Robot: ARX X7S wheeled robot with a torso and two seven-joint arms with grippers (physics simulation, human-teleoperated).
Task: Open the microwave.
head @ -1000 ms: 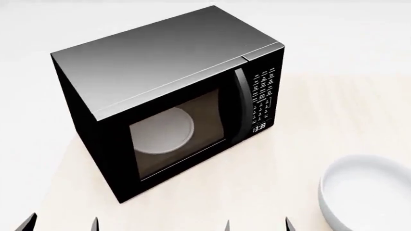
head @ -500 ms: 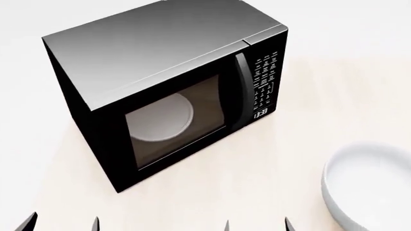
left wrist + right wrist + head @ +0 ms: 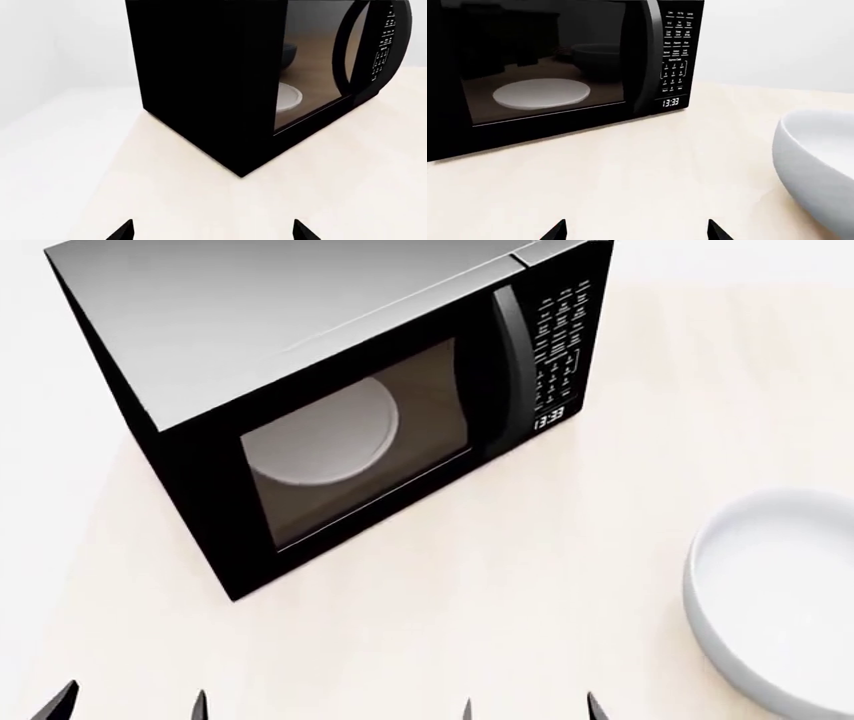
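Observation:
The black microwave (image 3: 200, 330) with a grey top stands on the pale table, its door shut. Through the glass door (image 3: 354, 445) I see the white turntable plate (image 3: 327, 430). The vertical bar handle (image 3: 505, 365) stands beside the keypad (image 3: 561, 335), whose clock reads 13:33. The microwave also shows in the left wrist view (image 3: 207, 75) and the right wrist view (image 3: 540, 75). My left gripper (image 3: 130, 703) and right gripper (image 3: 530, 703) are open and empty at the near edge, apart from the microwave. Only their fingertips show.
A large white bowl (image 3: 781, 600) sits on the table at the right, near the right gripper; it also shows in the right wrist view (image 3: 820, 165). The pale wooden tabletop (image 3: 534, 570) spreads in front of the microwave.
The head view has shifted: the microwave now sits higher and larger in it, its top cut off. The bowl also sits higher. The fingertips stay at the bottom edge.

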